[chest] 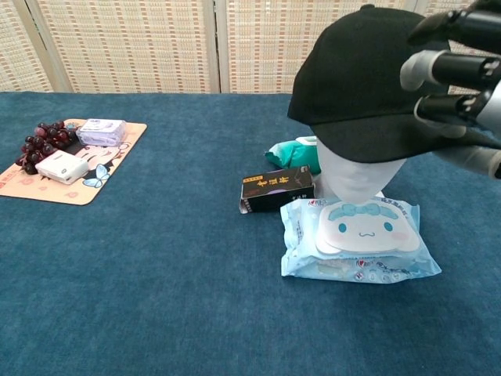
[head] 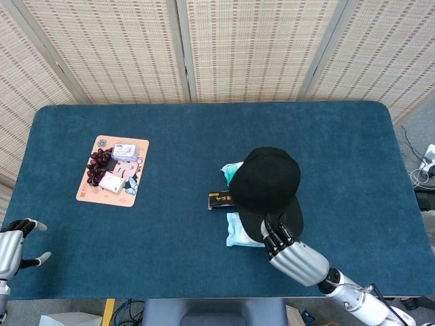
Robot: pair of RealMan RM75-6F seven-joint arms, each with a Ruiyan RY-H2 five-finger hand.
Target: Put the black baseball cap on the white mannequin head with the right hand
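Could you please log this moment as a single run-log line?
right robot hand: grips cap brim | black cap: on mannequin head, covering face | left robot hand: idle at table edge

Blue table cloth, the landmark surface. Pink mat at its left side, bearing dark grapes, a lilac packet and a white-and-pink packet. Wet-wipe pack (cartoon face on the flap) right of centre; a black box touching its left rear corner; a green bundle behind that box. Woven screen behind the table.
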